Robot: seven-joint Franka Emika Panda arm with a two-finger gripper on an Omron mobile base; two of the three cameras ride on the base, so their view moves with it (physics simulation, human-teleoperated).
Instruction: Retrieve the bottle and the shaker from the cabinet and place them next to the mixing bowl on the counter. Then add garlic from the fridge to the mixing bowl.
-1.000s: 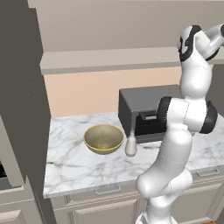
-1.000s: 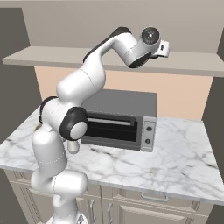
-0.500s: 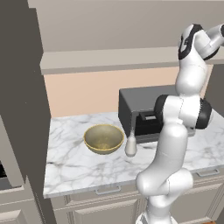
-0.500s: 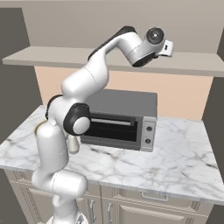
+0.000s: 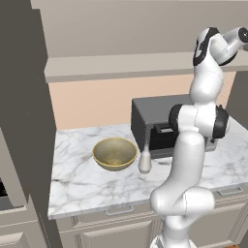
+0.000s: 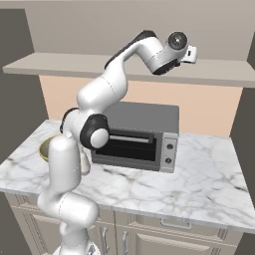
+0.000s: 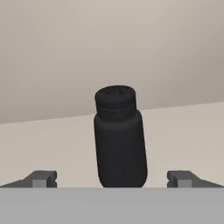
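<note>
The shaker (image 7: 119, 136) stands upright on the cabinet (image 7: 52, 144) shelf dead ahead of the gripper (image 7: 112, 178), centred between its wide-open, empty fingers (image 7: 41, 178), long axis vertical, not yet between the tips.

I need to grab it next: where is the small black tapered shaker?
In the hand view, the small black tapered shaker stands upright on the beige cabinet shelf, centred between the open gripper tips.

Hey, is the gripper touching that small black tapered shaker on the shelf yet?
Apart. In the hand view the small black tapered shaker stands upright between the open gripper fingertips, with bare shelf showing on both sides.
</note>
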